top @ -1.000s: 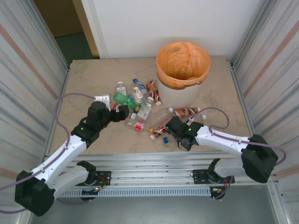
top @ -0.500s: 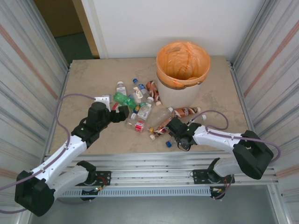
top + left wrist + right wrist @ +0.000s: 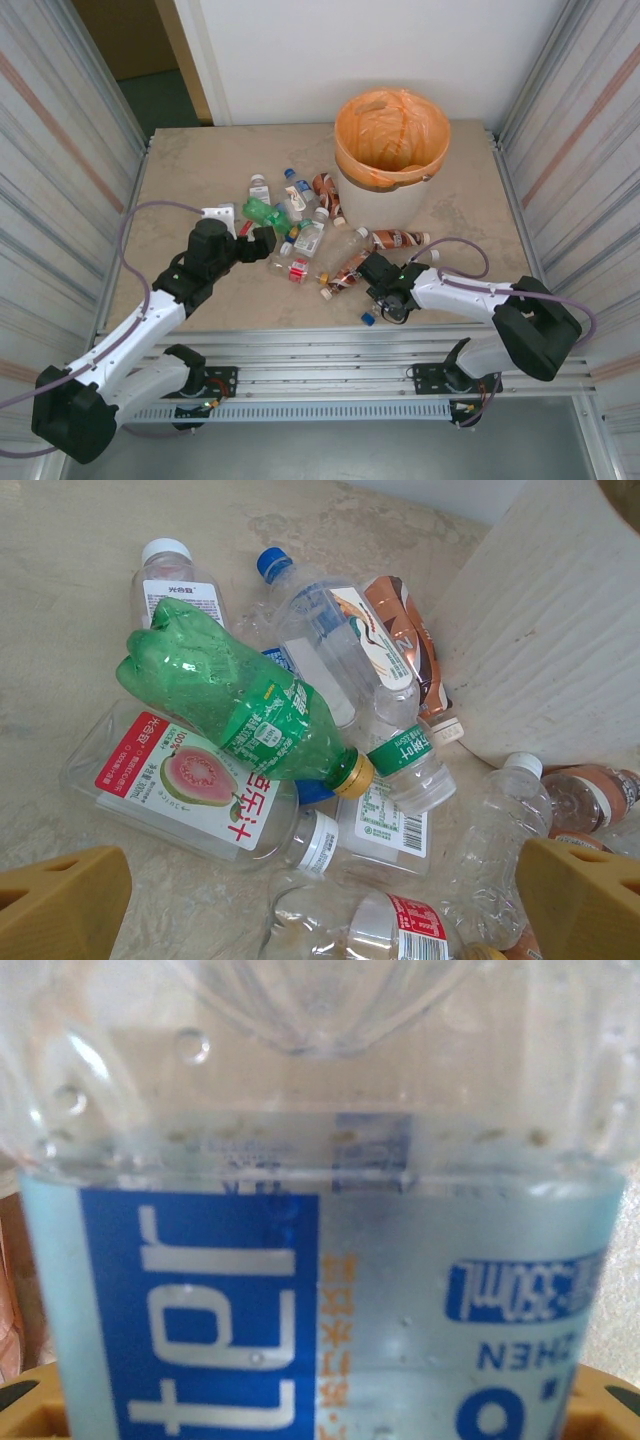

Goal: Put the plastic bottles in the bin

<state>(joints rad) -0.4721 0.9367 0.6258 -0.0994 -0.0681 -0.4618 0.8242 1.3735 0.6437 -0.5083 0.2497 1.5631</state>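
A heap of plastic bottles (image 3: 300,235) lies on the table left of the bin (image 3: 390,205), a cream bucket lined with an orange bag. My left gripper (image 3: 262,240) hovers open at the heap's near-left side. In the left wrist view a green bottle (image 3: 240,705) rests on a guava-labelled one (image 3: 180,790), and my left gripper (image 3: 320,905) has nothing between its yellow fingertips (image 3: 60,905). My right gripper (image 3: 372,290) is low at the front of the heap, shut on a clear blue-labelled bottle (image 3: 320,1290). Its blue cap (image 3: 367,319) points toward the table's near edge.
Brown-labelled bottles (image 3: 398,239) lie in front of the bin's base. The bin's wall (image 3: 560,630) rises close on the right of the heap. Bare tabletop (image 3: 200,170) spreads to the far left. Ribbed metal walls (image 3: 60,160) flank both sides.
My right gripper has closed in on the blue-labelled bottle, and the bottle's blue cap has swung toward the near edge. The left arm has not moved.
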